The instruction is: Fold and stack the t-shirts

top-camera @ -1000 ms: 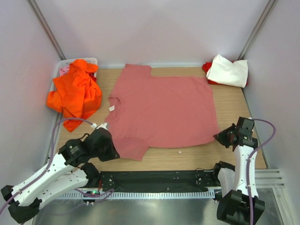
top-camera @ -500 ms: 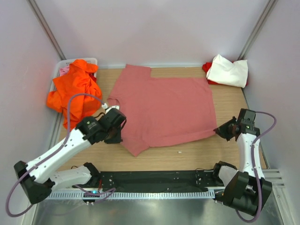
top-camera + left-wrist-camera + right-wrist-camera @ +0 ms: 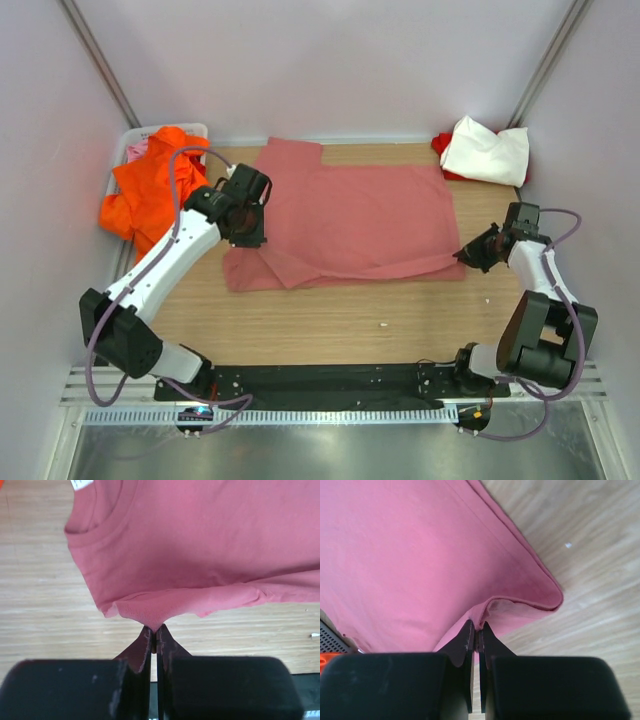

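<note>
A dusty salmon-pink t-shirt [image 3: 370,215] lies spread across the middle of the wooden table, its near strip doubled over onto itself. My left gripper [image 3: 250,232] hovers over the collar end, shut on a pinch of the shirt's sleeve edge [image 3: 150,611]; its tips [image 3: 156,630] meet on the cloth. My right gripper [image 3: 470,252] is at the shirt's right hem corner, shut on a fold of the hem [image 3: 495,605] at its tips [image 3: 479,627]. A bright orange t-shirt [image 3: 150,190] is heaped at the back left. A white t-shirt [image 3: 487,150] lies on a red one [image 3: 441,145] at the back right.
A white bin [image 3: 125,150] stands in the back left corner under the orange heap, with a bit of lighter pink cloth [image 3: 137,150] inside. Grey walls close in the table on three sides. Bare wood [image 3: 380,310] shows between the shirt and the arm bases.
My left gripper has carried the near sleeve from the front of the table back over the shirt. The right gripper moved the hem corner back as well, folding the near strip over.
</note>
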Controlling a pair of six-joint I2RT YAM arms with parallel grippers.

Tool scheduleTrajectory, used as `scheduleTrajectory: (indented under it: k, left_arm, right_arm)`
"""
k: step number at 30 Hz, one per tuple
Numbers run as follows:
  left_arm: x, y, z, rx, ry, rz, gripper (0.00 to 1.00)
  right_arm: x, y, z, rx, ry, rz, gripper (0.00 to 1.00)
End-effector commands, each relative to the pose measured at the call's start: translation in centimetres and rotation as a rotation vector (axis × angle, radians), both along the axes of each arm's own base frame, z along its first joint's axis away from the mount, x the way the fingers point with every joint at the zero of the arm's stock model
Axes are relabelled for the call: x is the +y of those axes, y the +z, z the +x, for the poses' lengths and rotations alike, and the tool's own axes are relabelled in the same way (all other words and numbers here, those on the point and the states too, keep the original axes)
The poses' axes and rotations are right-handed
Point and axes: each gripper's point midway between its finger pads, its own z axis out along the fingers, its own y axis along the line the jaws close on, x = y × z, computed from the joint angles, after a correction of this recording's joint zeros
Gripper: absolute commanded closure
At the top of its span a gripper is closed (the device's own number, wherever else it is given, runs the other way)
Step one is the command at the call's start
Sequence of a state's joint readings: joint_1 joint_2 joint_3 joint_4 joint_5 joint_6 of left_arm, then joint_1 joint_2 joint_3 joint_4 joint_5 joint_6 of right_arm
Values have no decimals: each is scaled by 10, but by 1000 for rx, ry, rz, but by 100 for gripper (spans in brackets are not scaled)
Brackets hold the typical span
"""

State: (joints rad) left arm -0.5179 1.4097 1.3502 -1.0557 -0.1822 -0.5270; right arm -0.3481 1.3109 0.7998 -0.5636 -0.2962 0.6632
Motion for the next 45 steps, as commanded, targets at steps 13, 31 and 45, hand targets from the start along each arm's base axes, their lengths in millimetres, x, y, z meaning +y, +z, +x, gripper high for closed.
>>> scheduleTrajectory:
  k: [13, 31, 45]
  left_arm:
    - [6, 9, 77, -37, -25, 22, 100]
    - [18, -22, 126, 14, 50, 14, 100]
    - [11, -28, 164, 48, 184, 2, 1]
  right_arm:
    - [-7, 13, 62, -77, 33, -55, 99]
    - [-8, -10, 99, -35, 57, -83, 98]
    - [-17, 38, 138, -113, 149, -217, 15]
